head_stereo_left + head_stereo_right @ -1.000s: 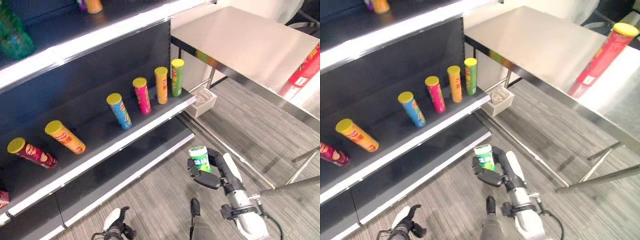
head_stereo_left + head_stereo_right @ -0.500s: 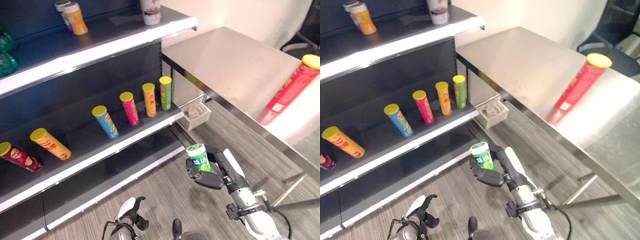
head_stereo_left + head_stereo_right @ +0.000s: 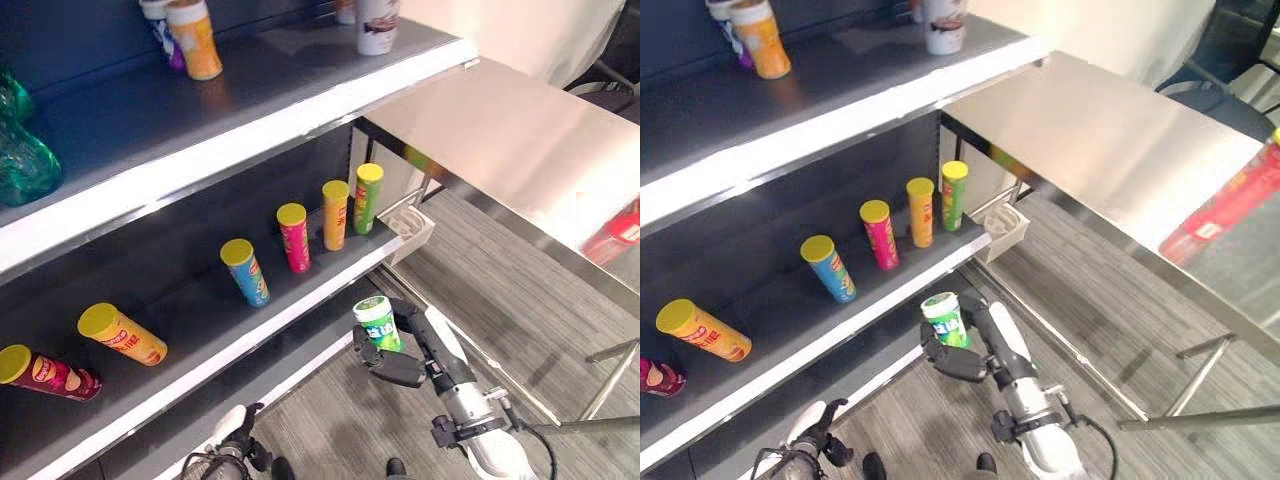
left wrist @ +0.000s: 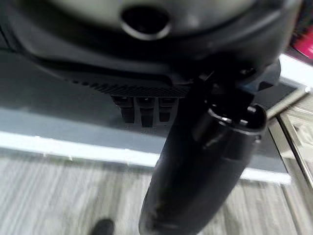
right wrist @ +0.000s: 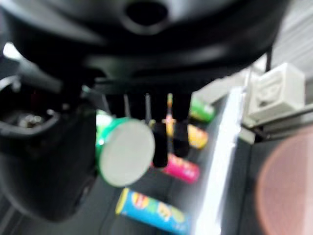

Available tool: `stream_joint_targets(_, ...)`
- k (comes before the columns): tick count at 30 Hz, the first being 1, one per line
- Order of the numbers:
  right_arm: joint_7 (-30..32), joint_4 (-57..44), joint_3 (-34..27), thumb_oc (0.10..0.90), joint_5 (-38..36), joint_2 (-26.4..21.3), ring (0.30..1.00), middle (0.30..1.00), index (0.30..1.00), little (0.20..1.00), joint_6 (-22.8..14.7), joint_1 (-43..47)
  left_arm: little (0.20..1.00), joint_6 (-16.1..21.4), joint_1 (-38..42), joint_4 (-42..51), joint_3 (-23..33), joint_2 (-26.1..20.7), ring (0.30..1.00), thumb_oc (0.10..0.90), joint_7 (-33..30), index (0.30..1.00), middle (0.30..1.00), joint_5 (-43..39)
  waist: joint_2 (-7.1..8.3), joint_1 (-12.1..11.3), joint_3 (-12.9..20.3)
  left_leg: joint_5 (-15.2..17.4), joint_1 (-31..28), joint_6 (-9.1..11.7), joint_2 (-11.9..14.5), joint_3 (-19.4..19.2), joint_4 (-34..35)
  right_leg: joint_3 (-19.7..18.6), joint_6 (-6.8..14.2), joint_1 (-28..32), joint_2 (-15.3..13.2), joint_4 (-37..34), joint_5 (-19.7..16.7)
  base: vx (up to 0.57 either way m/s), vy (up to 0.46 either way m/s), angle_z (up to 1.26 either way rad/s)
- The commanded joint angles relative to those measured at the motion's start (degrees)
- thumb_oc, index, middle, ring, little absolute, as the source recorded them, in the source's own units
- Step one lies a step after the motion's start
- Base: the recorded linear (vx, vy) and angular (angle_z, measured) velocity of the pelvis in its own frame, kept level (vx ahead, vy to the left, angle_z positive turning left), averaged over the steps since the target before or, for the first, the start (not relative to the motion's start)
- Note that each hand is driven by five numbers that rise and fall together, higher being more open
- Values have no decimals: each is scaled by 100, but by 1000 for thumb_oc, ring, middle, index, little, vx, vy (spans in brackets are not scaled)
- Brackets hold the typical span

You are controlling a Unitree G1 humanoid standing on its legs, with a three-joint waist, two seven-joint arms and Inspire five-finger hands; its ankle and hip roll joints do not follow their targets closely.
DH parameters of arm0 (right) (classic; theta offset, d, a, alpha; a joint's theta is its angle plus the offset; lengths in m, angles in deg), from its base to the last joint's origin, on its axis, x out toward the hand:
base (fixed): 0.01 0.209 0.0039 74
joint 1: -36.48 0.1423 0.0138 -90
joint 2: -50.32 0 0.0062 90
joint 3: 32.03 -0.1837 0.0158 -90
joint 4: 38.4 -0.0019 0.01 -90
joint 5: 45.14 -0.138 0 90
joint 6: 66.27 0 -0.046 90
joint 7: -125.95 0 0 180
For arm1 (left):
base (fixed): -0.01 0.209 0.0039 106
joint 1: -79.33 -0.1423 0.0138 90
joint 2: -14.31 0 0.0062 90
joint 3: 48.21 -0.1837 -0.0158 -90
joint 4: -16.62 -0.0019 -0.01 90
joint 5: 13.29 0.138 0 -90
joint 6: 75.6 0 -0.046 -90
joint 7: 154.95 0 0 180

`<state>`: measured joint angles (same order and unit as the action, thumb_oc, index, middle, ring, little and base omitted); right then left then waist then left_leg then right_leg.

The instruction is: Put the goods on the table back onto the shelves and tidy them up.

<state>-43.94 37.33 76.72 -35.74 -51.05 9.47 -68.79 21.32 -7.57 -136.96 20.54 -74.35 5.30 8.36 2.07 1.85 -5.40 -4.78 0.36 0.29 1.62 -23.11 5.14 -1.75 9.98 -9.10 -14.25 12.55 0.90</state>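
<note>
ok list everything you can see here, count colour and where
green cup: 1, white lid, in right hand
tubes: 6, yellow lids, mixed colours, on middle shelf
red tube: 1, on steel table
cups: several, orange, white and others, on top shelf
green bottles: top shelf, far left
white box: 1, on floor by the table leg
right hand: curled round the green cup
left hand: in front of the lower shelf

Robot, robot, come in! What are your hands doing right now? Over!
Right hand gripping green can, upright, before middle shelf. Left hand low, empty.
</note>
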Motion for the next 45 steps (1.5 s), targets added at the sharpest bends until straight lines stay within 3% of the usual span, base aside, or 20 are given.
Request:
stream_joint_targets(1, 178, -708, -406, 400, -272, 0, 300, 300, 300, 300, -485, 440, 900, 72, -5, 355, 226, 60, 900, 800, -178, 900, 900, -86, -18, -7, -112, 232, 14, 194, 374, -79, -48, 138, 103, 307, 28, 269, -395, 96, 105, -39)
stream_joint_targets(5, 124, -753, -603, 400, -450, -47, 300, 300, 300, 300, -598, 153, 900, 110, -41, 274, 167, 11, 900, 800, -28, 900, 900, 60, 4, 121, -124, 378, -84, 223, 343, -161, -14, 339, 83, 259, 485, -424, -42, 74, 9, -11)
stream_joint_targets(9, 84, -738, -702, 400, -502, -22, 300, 300, 300, 300, -604, -107, 900, 83, -35, 38, 308, 62, 900, 800, -48, 900, 900, 10, 53, 132, -96, 377, -124, 260, 366, -154, -14, 220, 79, 360, 602, -819, -102, 48, -51, 2)
stream_joint_targets(17, 7, -1273, -1074, 400, -763, -197, 300, 300, 300, 300, -765, -406, 900, 108, -281, -81, 333, 142, 900, 800, 105, 900, 900, 148, 66, 103, 60, 392, -261, 392, 505, -52, -14, 453, 73, 786, 658, -1383, -235, 51, -62, -6)
stream_joint_targets(21, 167, -1871, -1151, 400, -455, -462, 300, 300, 300, 300, -827, 163, 900, 120, -345, -53, 322, 159, 900, 800, 158, 900, 900, 139, 73, 1, 147, 368, -275, 409, 546, 6, -14, 469, 47, 887, 699, -1463, -242, 12, -23, 1)
stream_joint_targets(25, 385, -2101, -1107, 400, -508, -723, 300, 300, 300, 300, -690, 1362, 900, 43, -374, -91, 238, 195, 900, 800, 214, 900, 900, 56, 113, -119, 250, 401, -343, 415, 563, 55, -14, 468, 29, 986, 725, -1517, -228, 4, -23, 4)
stream_joint_targets(37, 263, -1976, -1049, 400, -1549, -1240, 300, 300, 300, 300, -471, 2493, 900, -178, -550, -415, 386, 170, 900, 800, 357, 900, 900, -166, 230, -362, 438, 389, -365, 425, 586, 145, -14, 570, -19, 1039, 740, -1494, -216, 2, -18, 6)
stream_joint_targets(42, 324, -1378, -672, 400, -2127, -1574, 300, 300, 300, 300, -269, 3465, 900, -218, -589, -400, 232, 204, 900, 800, 401, 900, 900, -285, 268, -465, 464, 388, -379, 428, 578, 199, -14, 608, -39, 1062, 745, -1477, -198, 0, 0, 0)
stream_joint_targets(45, 364, -1210, -397, 400, -2306, -1534, 300, 300, 300, 300, -262, 3962, 900, -163, -575, -413, 62, 264, 900, 800, 250, 900, 900, -268, 291, -472, 455, 388, -396, 437, 586, 201, -14, 610, -47, 1070, 748, -1476, -194, 3, -6, 4)
